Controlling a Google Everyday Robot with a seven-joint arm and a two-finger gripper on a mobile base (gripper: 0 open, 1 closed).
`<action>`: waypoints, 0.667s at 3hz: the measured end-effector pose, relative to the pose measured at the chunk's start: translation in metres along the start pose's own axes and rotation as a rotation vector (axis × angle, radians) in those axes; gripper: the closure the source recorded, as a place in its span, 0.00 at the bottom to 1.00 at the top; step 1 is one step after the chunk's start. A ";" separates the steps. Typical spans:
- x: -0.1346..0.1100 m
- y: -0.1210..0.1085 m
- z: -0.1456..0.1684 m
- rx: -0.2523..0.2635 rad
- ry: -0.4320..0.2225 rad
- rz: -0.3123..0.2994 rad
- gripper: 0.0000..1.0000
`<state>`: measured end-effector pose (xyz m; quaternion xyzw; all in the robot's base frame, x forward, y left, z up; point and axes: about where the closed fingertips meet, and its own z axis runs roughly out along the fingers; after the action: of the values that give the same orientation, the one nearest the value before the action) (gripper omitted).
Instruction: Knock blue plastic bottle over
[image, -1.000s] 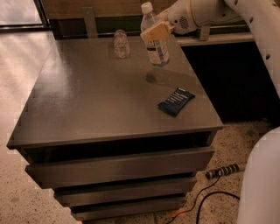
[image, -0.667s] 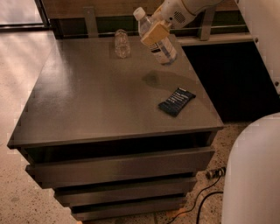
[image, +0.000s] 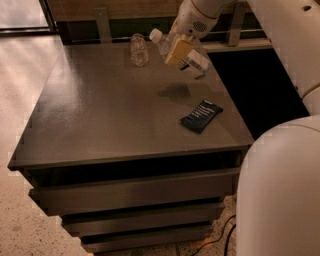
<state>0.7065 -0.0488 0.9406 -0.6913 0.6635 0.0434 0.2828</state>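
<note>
Pale arm's yellow-padded gripper (image: 179, 51) is hanging far right over the grey table (image: 100, 110), clamping the tall clear blue plastic bottle (image: 196, 63), which is now leaning cap-left, upright a second ago. Knock-over is nearly done. Short ribbed clear jar (image: 139, 49) is standing left, dark flat packet (image: 201, 116) lying nearer.

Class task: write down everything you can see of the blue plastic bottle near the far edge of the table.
The blue plastic bottle is tall and looks like clear plastic, with a white screw cap and a white label with dark print. It leans steeply, cap up and left, base down and right. The gripper is clasped across its middle, hiding that part. Its base appears raised off the table, with a dark shadow on the tabletop below it.
</note>
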 end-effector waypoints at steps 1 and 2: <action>0.007 0.011 0.013 -0.044 -0.011 -0.039 0.65; 0.017 0.022 0.031 -0.089 -0.019 -0.067 0.41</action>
<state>0.6972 -0.0495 0.8995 -0.7245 0.6348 0.0701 0.2594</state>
